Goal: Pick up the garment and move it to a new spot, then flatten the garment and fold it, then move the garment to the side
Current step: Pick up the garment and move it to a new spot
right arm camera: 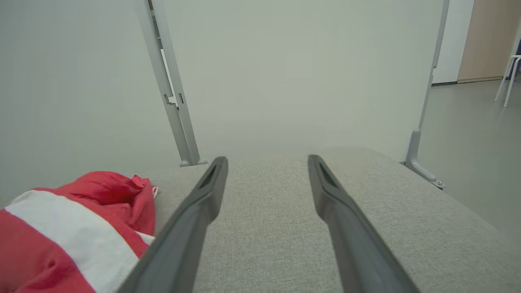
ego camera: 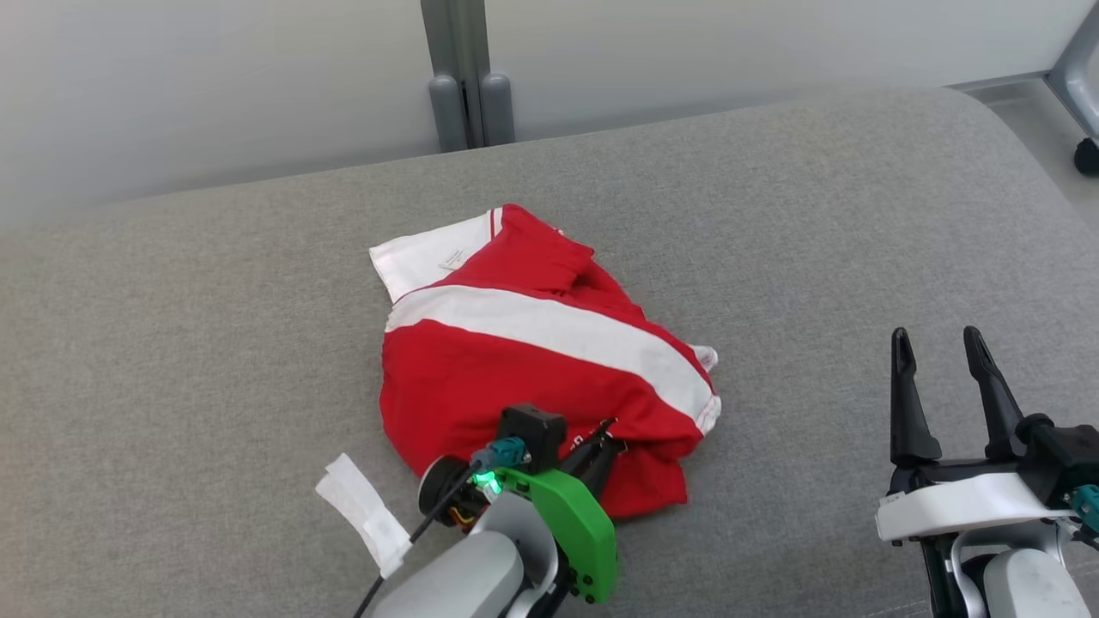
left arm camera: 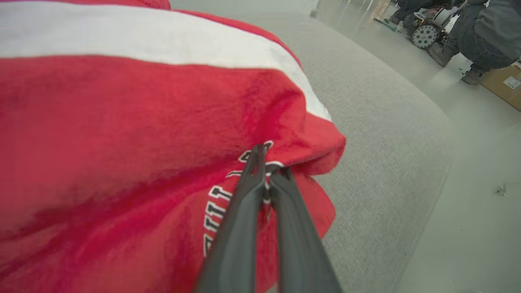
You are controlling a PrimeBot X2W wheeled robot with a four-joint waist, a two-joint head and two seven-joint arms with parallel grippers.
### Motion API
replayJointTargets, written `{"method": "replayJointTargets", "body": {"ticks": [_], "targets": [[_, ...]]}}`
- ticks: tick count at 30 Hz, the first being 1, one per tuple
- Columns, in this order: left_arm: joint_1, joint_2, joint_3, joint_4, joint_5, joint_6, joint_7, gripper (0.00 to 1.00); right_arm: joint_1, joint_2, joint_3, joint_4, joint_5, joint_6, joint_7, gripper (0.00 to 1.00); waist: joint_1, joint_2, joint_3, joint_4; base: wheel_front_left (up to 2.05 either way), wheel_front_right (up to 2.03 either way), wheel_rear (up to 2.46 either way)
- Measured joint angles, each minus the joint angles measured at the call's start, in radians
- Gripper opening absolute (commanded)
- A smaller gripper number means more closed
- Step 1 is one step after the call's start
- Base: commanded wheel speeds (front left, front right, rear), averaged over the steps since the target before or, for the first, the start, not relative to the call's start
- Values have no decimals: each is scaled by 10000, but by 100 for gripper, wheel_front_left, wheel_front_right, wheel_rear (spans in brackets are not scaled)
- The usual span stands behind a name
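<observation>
Left claw (left arm camera: 270, 162) clenches the red-and-white jersey's (ego camera: 481, 378) bunched edge, lettering (left arm camera: 215, 207) beside it half buried in folds; right claw (ego camera: 936, 335) stands released, empty.

right tool (right arm camera: 267, 159) spread apart | garment (right arm camera: 61, 228) lower left | on grey cushion (right arm camera: 264, 228)

Grey woven-fabric cushion surface (ego camera: 816, 223) spans the scene. Creased white paper strip (ego camera: 365, 511) is stuck to the left arm's cable. Grey metal upright post (ego camera: 468, 77) stands far centre.

Left arm (ego camera: 468, 575) jaws clamped, right arm (ego camera: 1030, 584) jaws spread.
</observation>
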Motion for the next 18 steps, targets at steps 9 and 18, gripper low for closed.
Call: {"method": "replayJointTargets", "body": {"ticks": [9, 18], "targets": [[12, 6, -1197, 136, -872, 441, -694, 50, -104, 4, 184, 219, 12, 0, 0, 100, 0, 0, 69, 34, 0, 0, 0], [31, 4, -901, -167, -1340, 694, -1235, 100, -63, 2, 188, 360, -21, 0, 0, 100, 0, 0, -305, 351, 0, 0, 0]]}}
